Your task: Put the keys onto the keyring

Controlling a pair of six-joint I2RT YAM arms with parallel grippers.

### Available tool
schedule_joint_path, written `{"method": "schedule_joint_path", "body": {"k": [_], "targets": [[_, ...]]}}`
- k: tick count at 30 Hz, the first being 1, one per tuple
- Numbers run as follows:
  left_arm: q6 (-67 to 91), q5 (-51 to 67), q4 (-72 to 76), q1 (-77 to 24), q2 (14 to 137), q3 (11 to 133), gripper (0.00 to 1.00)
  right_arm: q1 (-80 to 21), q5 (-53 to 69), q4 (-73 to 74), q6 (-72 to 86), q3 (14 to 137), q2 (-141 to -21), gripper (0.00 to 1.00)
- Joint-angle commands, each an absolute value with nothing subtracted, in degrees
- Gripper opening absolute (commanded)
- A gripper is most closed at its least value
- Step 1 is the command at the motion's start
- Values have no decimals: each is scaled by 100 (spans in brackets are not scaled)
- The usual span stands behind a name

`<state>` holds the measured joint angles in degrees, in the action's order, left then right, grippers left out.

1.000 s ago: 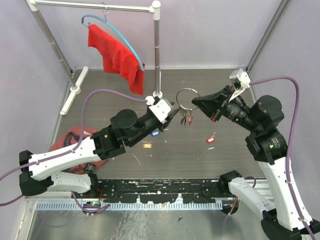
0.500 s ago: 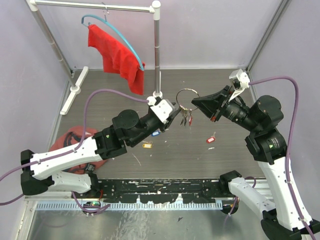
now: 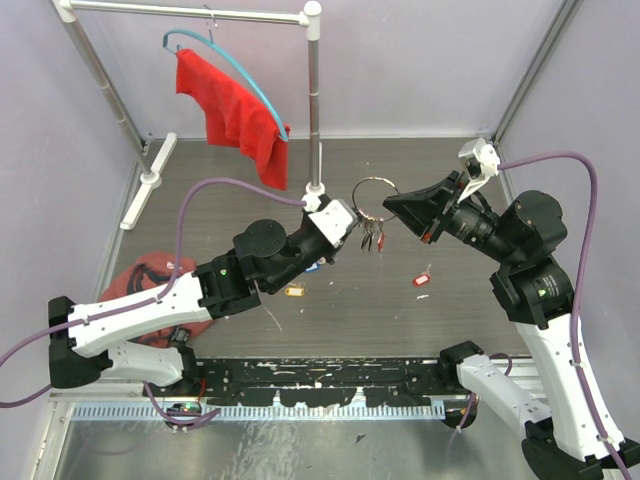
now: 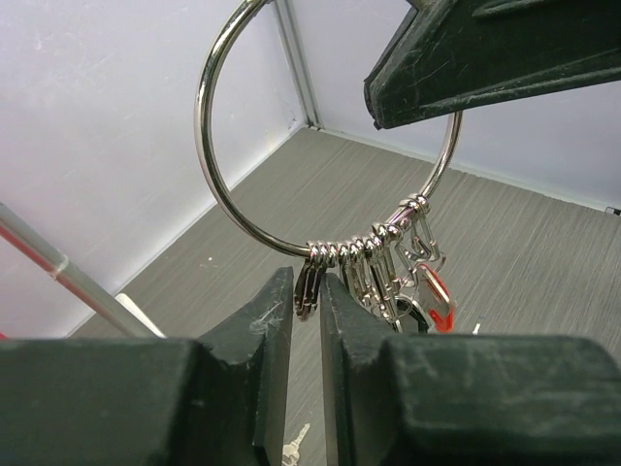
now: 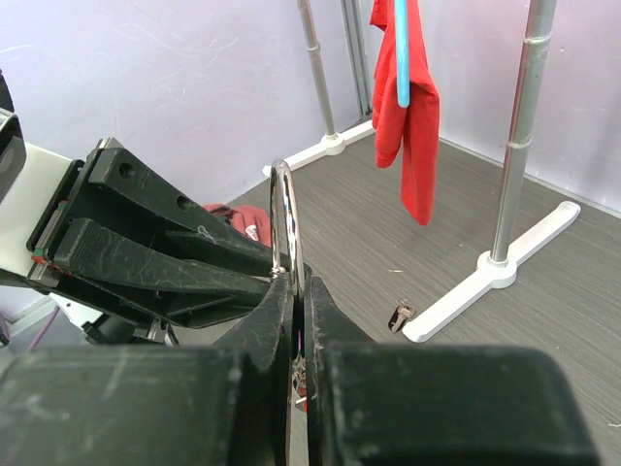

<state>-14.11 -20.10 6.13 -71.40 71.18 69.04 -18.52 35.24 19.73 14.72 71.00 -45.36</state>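
The rack pole (image 3: 314, 110) stands close left of the ring (image 4: 201, 112) — the surface (image 3: 360, 310) in front lies open, bar a few loose keys (image 3: 421, 279).

Soft even light; glints on keyring (image 4: 200, 107)

Lilac walls (image 3: 420, 60), grey wood-grain tabletop (image 3: 225, 170) — metal rack (image 3: 314, 100)

The left arm (image 3: 150, 310) and right arm (image 3: 540, 285) were extended inward, tip toward tip. The left gripper (image 4: 306, 286) was held narrowly parted, while the right gripper (image 5: 296, 291) was clamped tight.
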Motion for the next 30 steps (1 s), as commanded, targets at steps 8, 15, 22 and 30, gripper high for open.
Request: {"method": "schedule_joint_path", "body": {"k": [8,15,22,30], "targets": [[-1415,-1906,846,-7163,7095,7029,11,-1837,3588,1539,1547,7154,-4431,4],[-1406,-1558,736,-7163,6966,7002,0,-1837,3575,1544,1544,7158,-4425,4],[-1564,-1570,230,-7163,6792,7038,0,-1835,3412,1748,1337,7239,-4419,4],[-1968,-1636,-707,-7166,6582,7177,0,-1837,3308,1873,1208,7211,-4418,8]]}}
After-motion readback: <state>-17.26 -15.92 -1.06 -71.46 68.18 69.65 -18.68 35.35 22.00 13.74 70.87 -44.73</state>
